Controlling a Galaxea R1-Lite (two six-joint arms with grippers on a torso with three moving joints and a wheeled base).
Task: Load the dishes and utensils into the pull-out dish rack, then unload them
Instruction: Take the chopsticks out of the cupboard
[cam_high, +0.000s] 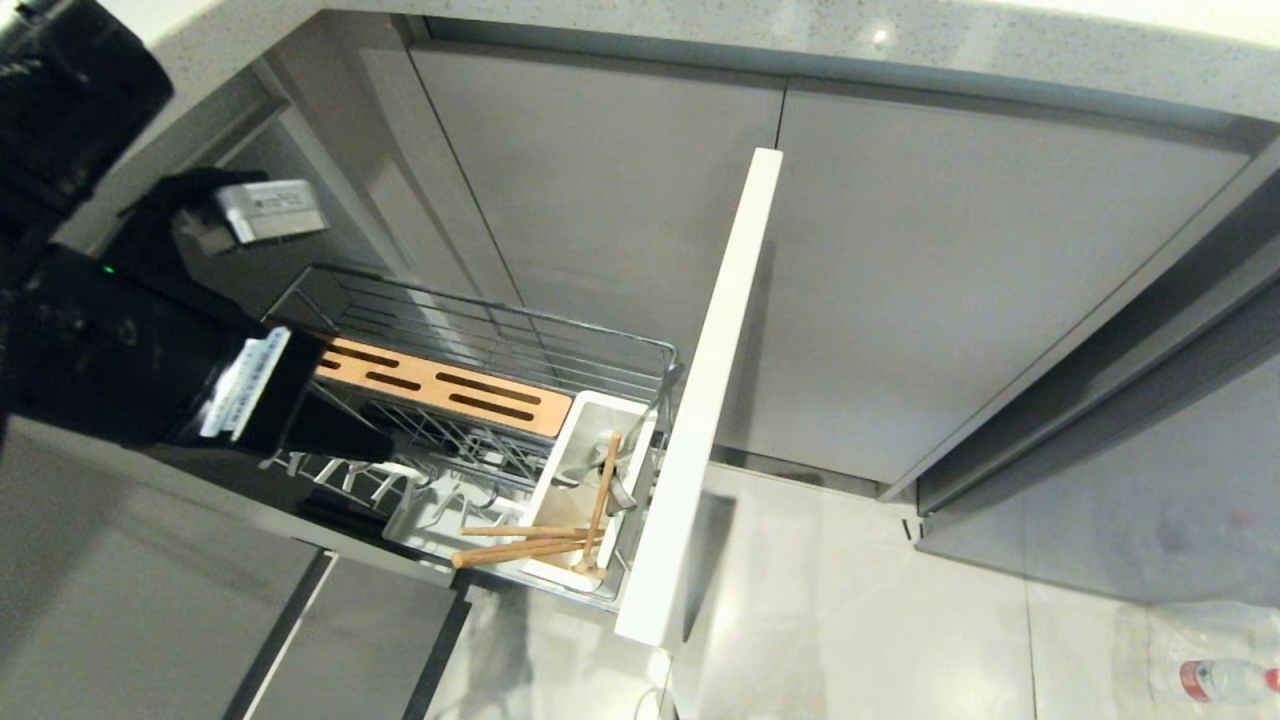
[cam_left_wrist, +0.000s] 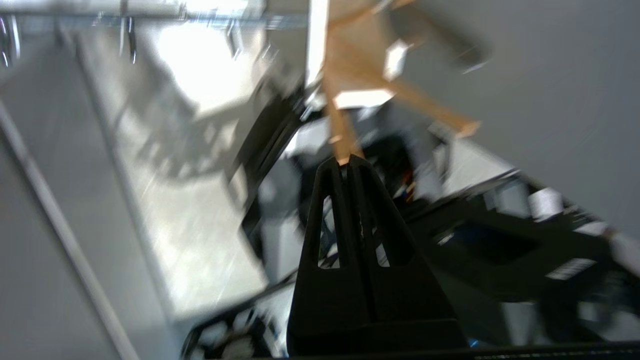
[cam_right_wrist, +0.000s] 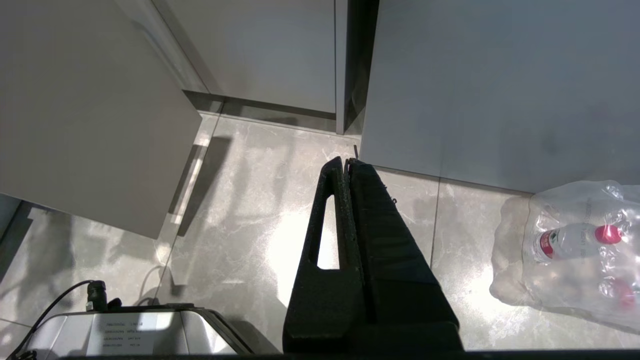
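The pull-out dish rack stands drawn out: a chrome wire basket with a slotted wooden strip and a white caddy. One wooden chopstick leans upright in the caddy. Two more sticks lie across the caddy's rim and the drip tray. My left gripper is shut low over the rack's wire tines, pointing at the sticks. In the blurred left wrist view its tips line up with one stick's end; a grip does not show. My right gripper hangs shut over the floor. The dishes are out of view.
The rack's narrow white front juts out on edge to the right of the basket. Grey cabinet doors stand behind under a stone counter. A wrapped pack of water bottles lies on the tiled floor at the right.
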